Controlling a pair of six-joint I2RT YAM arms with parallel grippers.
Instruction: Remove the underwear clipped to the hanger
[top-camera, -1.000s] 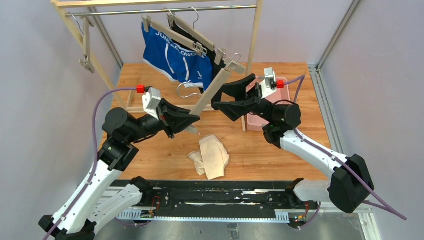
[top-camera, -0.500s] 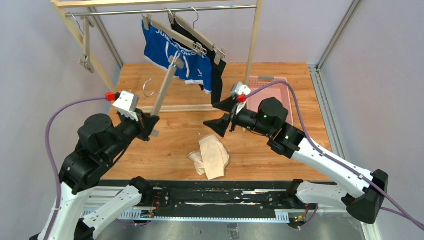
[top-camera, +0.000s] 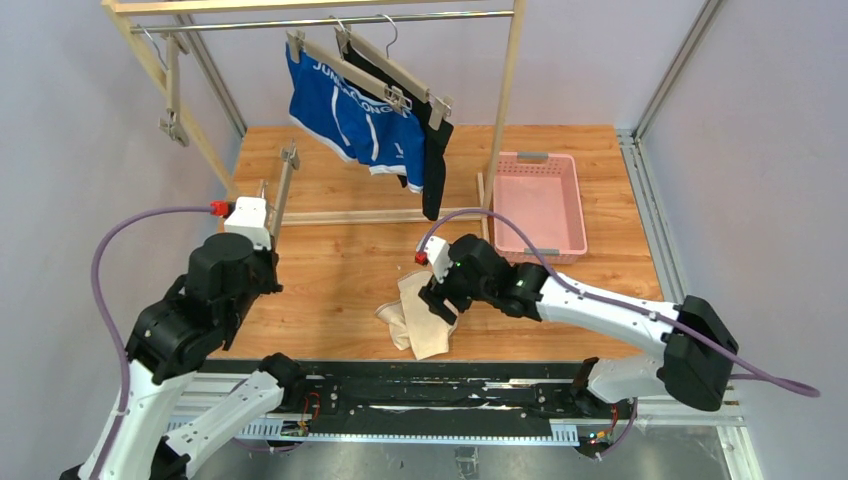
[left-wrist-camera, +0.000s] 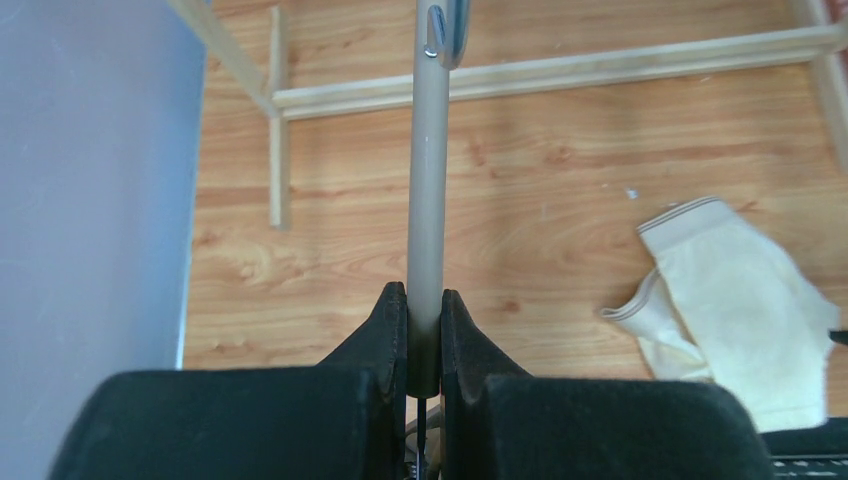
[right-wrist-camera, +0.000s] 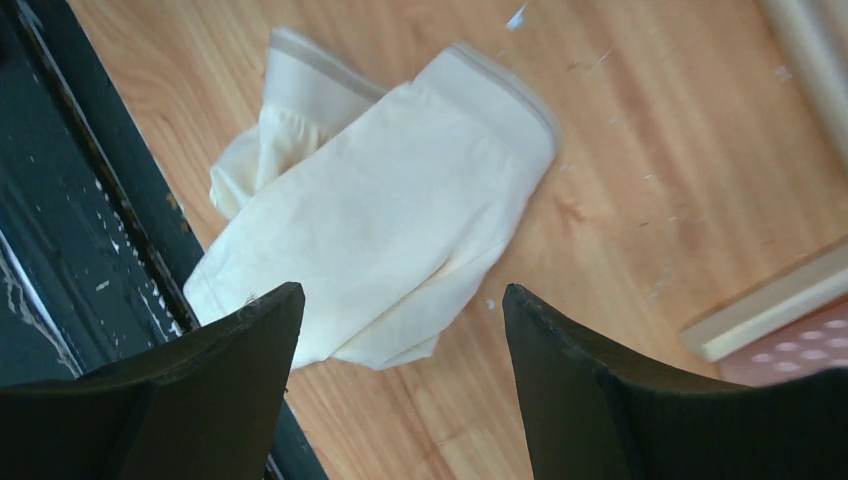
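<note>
Low in the centre of the top view, your right hand (top-camera: 437, 300) hovers with its fingers spread wide over the cream-white underwear (top-camera: 420, 335). That pair lies crumpled on the tabletop (top-camera: 340, 270) near the front edge. The right wrist view shows both fingertips (right-wrist-camera: 270, 320) above the cloth and nothing held between them. Left of centre, your left hand (left-wrist-camera: 423, 310) is clamped tight on the lower end of a bare wooden hanger (left-wrist-camera: 428, 200), which stands nearly upright from the grip with a metal clip at its far end. Further back at the right, a pink basket (top-camera: 578, 215) sits on the tabletop. At the top centre, the blue underwear (top-camera: 350, 110) and the black underwear (top-camera: 432, 160) hang clipped to their hangers on the rail (top-camera: 330, 20).
</note>
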